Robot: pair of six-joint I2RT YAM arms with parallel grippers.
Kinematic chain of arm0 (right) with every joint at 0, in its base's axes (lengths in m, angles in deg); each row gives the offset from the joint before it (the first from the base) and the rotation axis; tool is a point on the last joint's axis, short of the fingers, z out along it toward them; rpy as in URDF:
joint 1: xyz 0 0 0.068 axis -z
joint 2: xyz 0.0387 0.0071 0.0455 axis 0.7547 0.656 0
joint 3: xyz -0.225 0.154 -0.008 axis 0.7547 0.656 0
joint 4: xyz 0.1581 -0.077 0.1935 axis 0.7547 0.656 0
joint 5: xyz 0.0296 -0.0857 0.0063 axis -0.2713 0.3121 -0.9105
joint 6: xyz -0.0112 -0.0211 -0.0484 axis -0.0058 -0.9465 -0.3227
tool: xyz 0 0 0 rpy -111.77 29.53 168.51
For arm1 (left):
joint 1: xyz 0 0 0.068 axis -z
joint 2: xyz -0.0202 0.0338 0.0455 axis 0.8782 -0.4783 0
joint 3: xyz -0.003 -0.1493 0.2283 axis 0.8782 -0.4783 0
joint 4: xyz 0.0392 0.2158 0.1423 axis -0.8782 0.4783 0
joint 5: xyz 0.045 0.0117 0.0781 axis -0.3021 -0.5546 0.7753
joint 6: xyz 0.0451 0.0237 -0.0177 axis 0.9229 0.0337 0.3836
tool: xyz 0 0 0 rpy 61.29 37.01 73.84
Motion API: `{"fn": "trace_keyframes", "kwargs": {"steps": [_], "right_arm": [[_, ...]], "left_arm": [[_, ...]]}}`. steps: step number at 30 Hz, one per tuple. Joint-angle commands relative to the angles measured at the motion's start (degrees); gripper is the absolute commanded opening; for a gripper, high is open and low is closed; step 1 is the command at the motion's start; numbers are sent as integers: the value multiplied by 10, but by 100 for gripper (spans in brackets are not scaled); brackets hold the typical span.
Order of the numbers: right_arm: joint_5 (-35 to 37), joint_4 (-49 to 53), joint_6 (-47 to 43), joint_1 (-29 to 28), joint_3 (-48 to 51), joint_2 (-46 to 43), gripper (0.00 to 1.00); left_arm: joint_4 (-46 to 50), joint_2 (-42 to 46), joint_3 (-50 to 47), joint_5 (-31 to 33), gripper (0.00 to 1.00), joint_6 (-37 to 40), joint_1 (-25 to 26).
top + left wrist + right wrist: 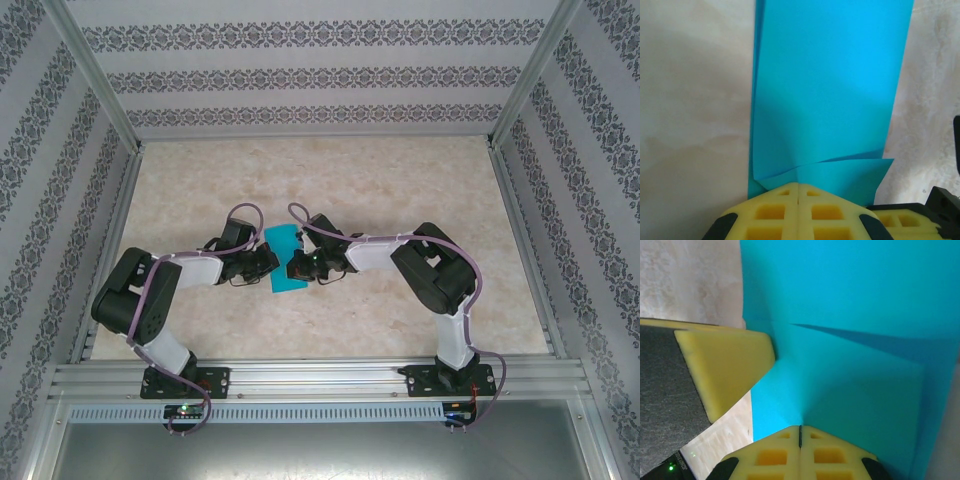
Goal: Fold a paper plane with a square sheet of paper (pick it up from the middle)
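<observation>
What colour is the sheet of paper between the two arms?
Plain teal-blue, no pattern; the paper shows best in the left wrist view.

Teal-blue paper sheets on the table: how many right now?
1. The folded teal-blue paper sheet lies on the beige table, its side edges pinched by the left gripper and the right gripper. Another beneath it would be hidden.

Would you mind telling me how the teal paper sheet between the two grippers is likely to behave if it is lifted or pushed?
The teal sheet looks thin and already creased, so it would probably flop and bend at those folds. So thin, it likely weighs almost nothing. On the smooth table, a push may simply slide it.
</observation>
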Motion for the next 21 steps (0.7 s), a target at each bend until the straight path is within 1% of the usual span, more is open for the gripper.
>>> {"fn": "trace_keyframes", "kwargs": {"steps": [1, 5, 9, 16, 21], "right_arm": [[-3, 43, -2, -9, -19, -13, 0], [3, 66, -19, -10, -52, -13, 0], [6, 80, -24, -3, -73, 17, 0], [6, 80, -29, 7, -33, 24, 0], [10, 72, -30, 10, 18, -3, 0]], "left_arm": [[24, -19, -2, 20, 5, -1, 3], [32, -16, -6, 29, 4, 3, 4], [36, -16, 0, 28, 4, 6, 3], [46, -17, 2, 41, 3, 10, 4], [51, -22, 5, 44, 2, 13, 3]]}}
